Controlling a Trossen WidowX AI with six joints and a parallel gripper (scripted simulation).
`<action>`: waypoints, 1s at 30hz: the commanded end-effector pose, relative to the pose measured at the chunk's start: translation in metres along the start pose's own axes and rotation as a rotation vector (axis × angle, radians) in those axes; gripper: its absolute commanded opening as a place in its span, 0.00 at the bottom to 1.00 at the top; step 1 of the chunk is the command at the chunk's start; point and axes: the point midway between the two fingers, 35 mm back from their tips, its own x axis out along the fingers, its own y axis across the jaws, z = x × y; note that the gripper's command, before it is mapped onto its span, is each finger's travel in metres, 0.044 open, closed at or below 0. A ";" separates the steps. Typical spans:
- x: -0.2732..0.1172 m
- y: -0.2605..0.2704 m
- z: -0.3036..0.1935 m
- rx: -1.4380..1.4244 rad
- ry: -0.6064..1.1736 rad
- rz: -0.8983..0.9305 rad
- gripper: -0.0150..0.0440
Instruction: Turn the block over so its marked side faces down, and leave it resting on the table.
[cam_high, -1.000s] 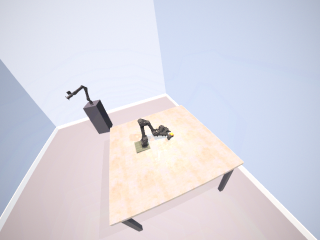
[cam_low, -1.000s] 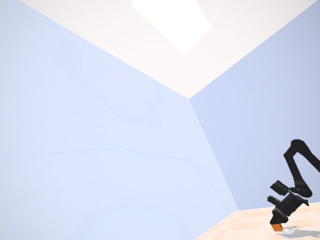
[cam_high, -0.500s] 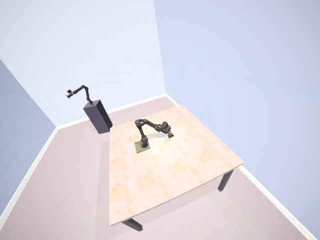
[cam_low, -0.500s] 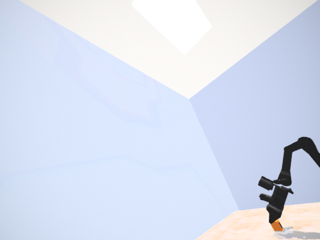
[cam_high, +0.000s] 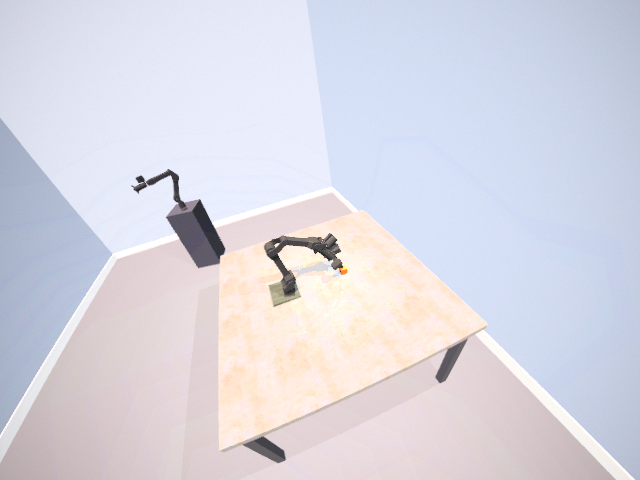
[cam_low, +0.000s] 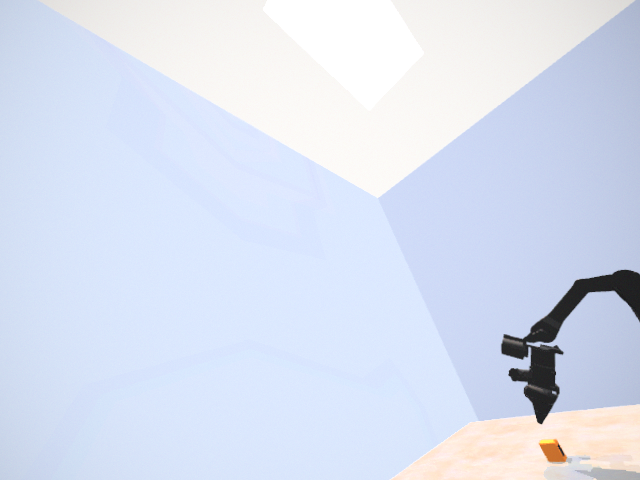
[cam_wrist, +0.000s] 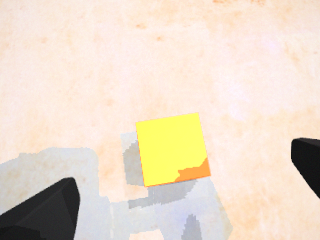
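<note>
Hovering above block (cam_high: 343, 270) (cam_low: 552, 450) (cam_wrist: 172, 150) | hand (cam_high: 338, 265) (cam_low: 540, 421) (cam_wrist: 187, 170) wide open, empty | table edges (cam_high: 356, 400) (cam_low: 431, 452) well apart

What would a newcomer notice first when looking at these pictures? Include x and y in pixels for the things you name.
Probably the small orange block (cam_high: 343, 270) (cam_low: 552, 450) (cam_wrist: 172, 147), bright on the pale table (cam_high: 330, 351) (cam_low: 465, 454) (cam_wrist: 240, 60). Next comes the dark robot arm (cam_high: 302, 241) (cam_low: 566, 304) on that table, its open gripper (cam_high: 338, 265) (cam_low: 540, 422) (cam_wrist: 187, 170) just above the block. Behind the table, a second dark arm (cam_high: 176, 188) stands on a tall dark stand (cam_high: 192, 237).
</note>
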 end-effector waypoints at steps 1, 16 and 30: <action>-0.004 0.000 -0.001 0.007 0.027 0.004 1.00; -0.002 0.001 0.039 0.006 0.489 0.005 1.00; 0.027 0.001 0.021 0.006 0.536 0.005 1.00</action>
